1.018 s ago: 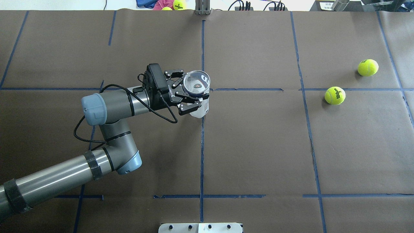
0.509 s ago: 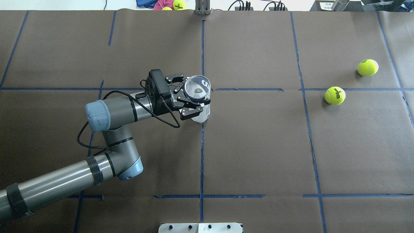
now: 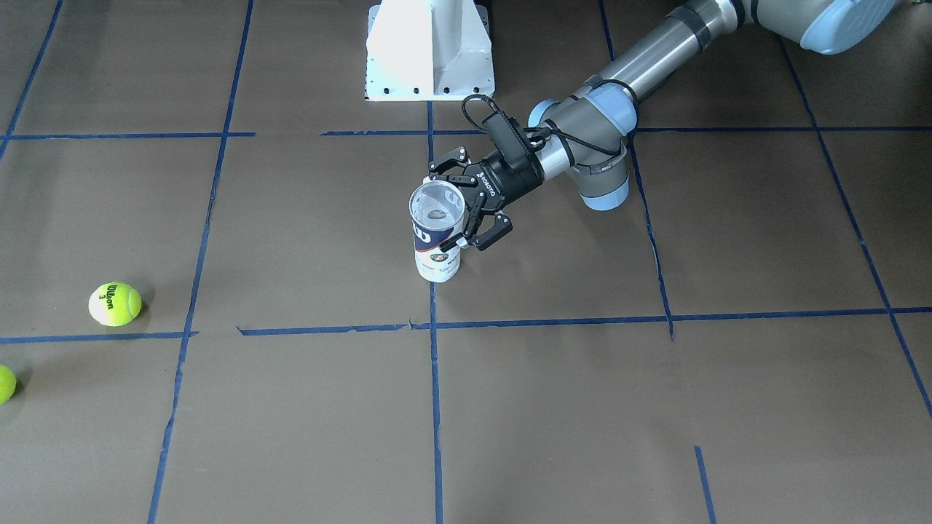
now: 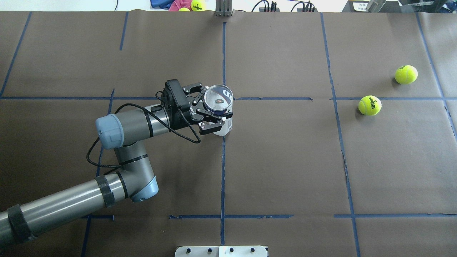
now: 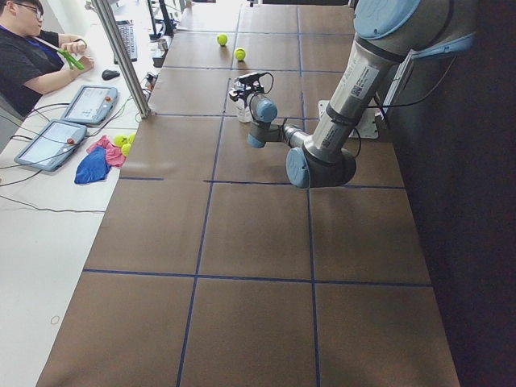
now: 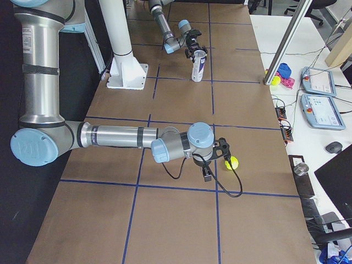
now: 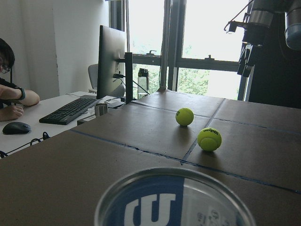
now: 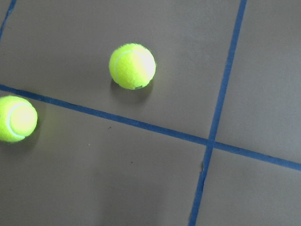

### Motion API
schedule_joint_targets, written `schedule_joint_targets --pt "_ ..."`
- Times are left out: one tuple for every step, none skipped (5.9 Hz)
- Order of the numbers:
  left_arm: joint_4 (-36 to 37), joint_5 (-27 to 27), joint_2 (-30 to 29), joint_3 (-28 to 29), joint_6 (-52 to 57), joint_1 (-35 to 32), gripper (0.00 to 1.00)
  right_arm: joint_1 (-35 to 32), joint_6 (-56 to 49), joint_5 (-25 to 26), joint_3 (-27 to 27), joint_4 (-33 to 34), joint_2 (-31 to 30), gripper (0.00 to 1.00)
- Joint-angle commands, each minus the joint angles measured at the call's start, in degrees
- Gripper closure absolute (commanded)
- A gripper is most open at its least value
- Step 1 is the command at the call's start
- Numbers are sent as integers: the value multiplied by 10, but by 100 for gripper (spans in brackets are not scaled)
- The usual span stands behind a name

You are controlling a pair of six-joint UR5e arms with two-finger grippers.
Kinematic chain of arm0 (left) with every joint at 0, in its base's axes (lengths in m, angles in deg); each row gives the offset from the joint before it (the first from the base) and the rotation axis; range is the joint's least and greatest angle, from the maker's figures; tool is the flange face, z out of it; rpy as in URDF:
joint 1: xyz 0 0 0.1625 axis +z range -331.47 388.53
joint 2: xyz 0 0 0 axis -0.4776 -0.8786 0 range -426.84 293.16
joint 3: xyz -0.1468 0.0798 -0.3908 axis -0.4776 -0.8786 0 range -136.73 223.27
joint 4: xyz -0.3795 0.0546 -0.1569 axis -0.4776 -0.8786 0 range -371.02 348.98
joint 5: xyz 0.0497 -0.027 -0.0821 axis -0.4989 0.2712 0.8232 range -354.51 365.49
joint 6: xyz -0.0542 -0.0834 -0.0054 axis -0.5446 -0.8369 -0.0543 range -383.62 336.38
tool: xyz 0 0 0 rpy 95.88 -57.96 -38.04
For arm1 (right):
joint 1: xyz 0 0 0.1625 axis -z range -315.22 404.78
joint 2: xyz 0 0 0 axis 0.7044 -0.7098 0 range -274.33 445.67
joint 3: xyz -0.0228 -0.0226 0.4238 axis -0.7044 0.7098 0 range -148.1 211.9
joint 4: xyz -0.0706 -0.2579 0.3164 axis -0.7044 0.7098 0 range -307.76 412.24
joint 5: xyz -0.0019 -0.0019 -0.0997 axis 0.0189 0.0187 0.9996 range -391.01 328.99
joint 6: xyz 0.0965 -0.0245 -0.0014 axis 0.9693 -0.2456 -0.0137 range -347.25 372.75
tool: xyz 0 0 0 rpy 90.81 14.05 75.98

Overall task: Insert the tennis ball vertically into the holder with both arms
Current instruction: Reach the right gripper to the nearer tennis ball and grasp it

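On the brown, blue-taped bench [image 6: 253, 220], the near right hand [image 6: 224, 153] appears just beside a fuzzy yellow-green tennis ball [image 6: 232, 162]; the far left hand [image 6: 196, 49] sits at an upright clear plastic can [image 6: 198, 69].

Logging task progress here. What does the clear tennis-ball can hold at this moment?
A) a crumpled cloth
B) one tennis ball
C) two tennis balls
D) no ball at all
D: the overhead view looks straight down into the holder to its bottom with no yellow-green inside, while the Wilson-printed tennis ball and the second tennis ball lie out on the table.
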Motion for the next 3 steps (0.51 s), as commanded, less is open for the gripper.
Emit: schedule_joint_targets --pt "1 0 0 -1 -1 -1 4 64 94 14 -7 2 53 0" --pt "1 0 0 -1 -1 0 4 127 154 56 -7 1 85 0" --pt "3 0 -1 -1 -1 0 4 188 203 109 -4 -2 110 0"
